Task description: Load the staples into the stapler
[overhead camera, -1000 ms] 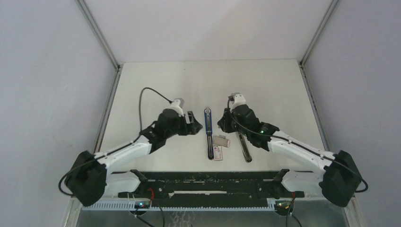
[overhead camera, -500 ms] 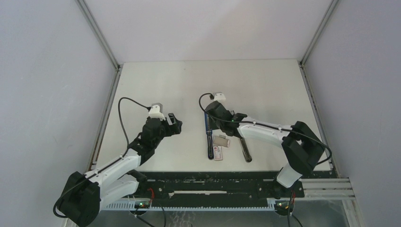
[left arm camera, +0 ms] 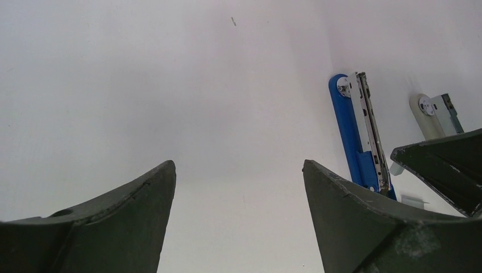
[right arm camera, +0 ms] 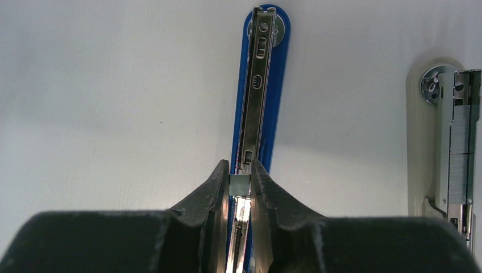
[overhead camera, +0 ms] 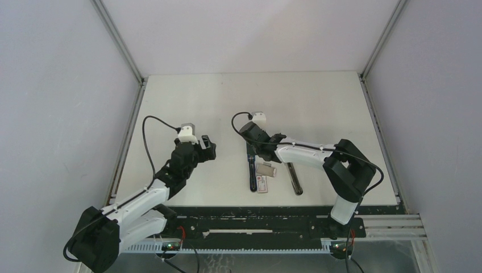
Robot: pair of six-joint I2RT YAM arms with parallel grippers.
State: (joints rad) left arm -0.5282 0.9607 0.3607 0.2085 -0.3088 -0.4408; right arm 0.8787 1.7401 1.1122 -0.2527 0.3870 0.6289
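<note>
The blue stapler [overhead camera: 251,170] lies opened flat mid-table, its metal magazine [right arm camera: 257,85] facing up. My right gripper [overhead camera: 252,149] hangs over it, shut on a short silver staple strip [right arm camera: 240,183] held just above the magazine channel [right arm camera: 240,170]. The red-and-white staple box [overhead camera: 261,183] and its grey tray [overhead camera: 265,169] lie right of the stapler. My left gripper [overhead camera: 210,146] is open and empty, well to the left of the blue stapler [left arm camera: 348,131], with only bare table between its fingers [left arm camera: 239,165].
A second stapler, cream and black [overhead camera: 294,177], lies open to the right of the box, with staples in its magazine [right arm camera: 457,148]. It also shows in the left wrist view [left arm camera: 423,116]. Metal frame rails [overhead camera: 129,142] line both table sides.
My right gripper has moved slightly left and down to over the blue stapler. My left gripper has pulled back left, away from the blue stapler.
</note>
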